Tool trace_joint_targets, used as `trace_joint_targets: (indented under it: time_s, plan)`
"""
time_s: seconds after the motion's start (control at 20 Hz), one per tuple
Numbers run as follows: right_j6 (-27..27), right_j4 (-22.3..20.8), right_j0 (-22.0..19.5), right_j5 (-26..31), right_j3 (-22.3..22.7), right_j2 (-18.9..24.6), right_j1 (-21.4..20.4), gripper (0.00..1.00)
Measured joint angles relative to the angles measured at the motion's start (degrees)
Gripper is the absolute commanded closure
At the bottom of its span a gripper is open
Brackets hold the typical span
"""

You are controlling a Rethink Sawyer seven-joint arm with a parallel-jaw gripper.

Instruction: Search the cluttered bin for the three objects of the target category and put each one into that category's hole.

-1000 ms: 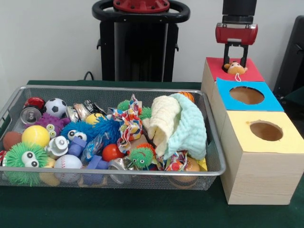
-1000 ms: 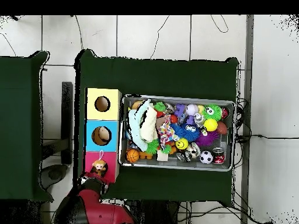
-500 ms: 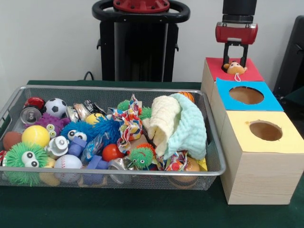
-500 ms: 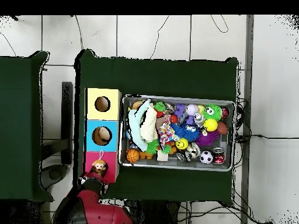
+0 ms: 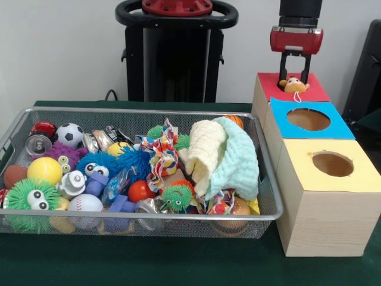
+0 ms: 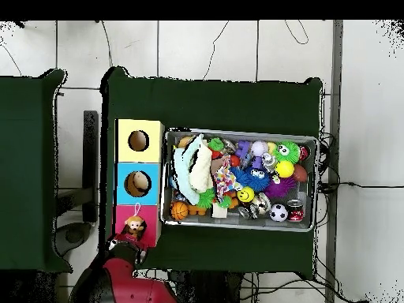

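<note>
A small orange-and-tan plush toy (image 5: 294,86) with a white loop sits on top of the red-topped box (image 5: 318,93), over its hole. My gripper (image 5: 296,75) hangs just above it, open, with one black finger on each side of the toy's head. From overhead the same toy (image 6: 133,229) lies on the red box (image 6: 151,222), and the gripper (image 6: 126,251) is at its edge nearest the arm. The wire bin (image 5: 143,111) is packed with balls, fuzzy toys, cans and cloths.
Three wooden boxes stand in a row beside the bin: red, blue-topped (image 5: 339,128) and yellow-topped (image 5: 364,176), each with a round hole. A pale yellow and mint towel (image 5: 229,156) is heaped at the bin's box end. Green cloth covers the table (image 6: 213,102).
The gripper has stayed just above the red box. The plush toy stays where it was on the box top.
</note>
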Motion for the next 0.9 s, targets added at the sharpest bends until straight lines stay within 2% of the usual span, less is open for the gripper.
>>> trace_joint_targets:
  time_s: [0.05, 0.9]
  plan:
    - [0.0, 0.0, 0.2, 0.5, 0.0, -0.6, 0.0, 1.0]
    - [0.0, 0.0, 0.7, 2.5, -0.1, -2.3, -0.5, 1.0]
